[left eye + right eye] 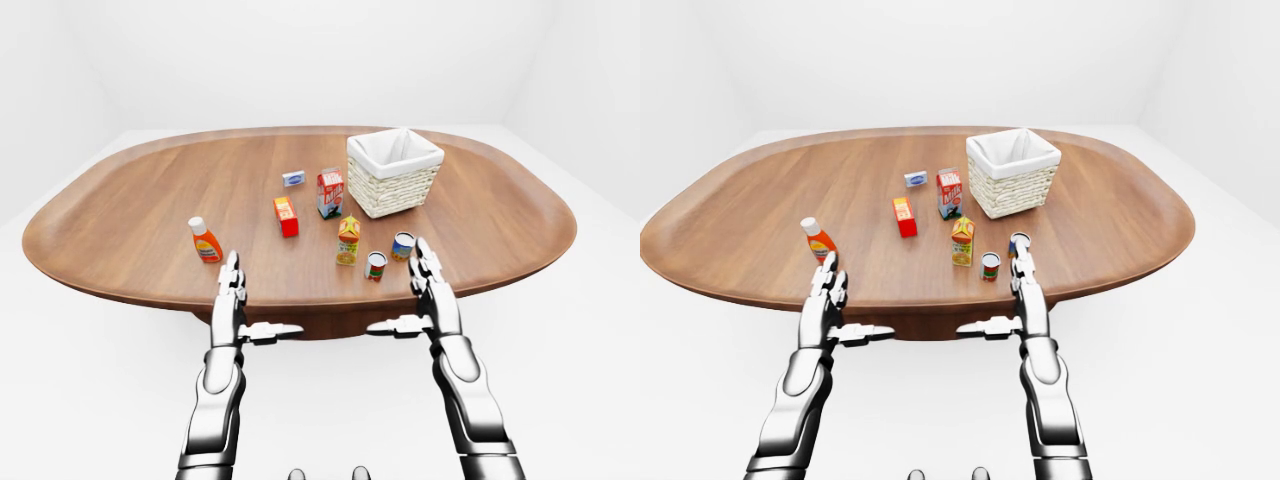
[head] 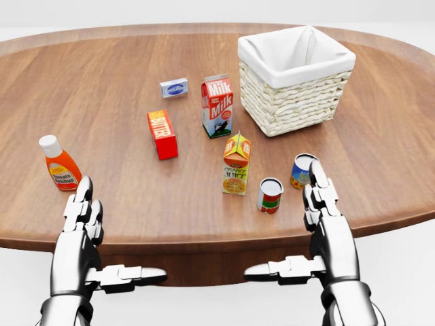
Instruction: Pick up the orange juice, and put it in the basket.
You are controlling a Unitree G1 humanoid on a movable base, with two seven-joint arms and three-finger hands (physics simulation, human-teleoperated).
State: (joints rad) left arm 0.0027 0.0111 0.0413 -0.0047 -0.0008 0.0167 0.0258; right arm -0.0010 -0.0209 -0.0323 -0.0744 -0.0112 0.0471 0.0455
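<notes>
Both your hands, left [image 2: 80,234] and right [image 2: 326,227], hang spread wide and empty at the table's [image 2: 122,129] near edge. Just beyond stand 2 cans [image 2: 270,195], then the juice [image 2: 236,164] upright mid-table, the milk [image 2: 217,106], and the basket [image 2: 295,79] farthest right.

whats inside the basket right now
Only a white cloth lining shows inside the basket. Its near wall hides the bottom, so nothing can be confirmed down there.
</notes>
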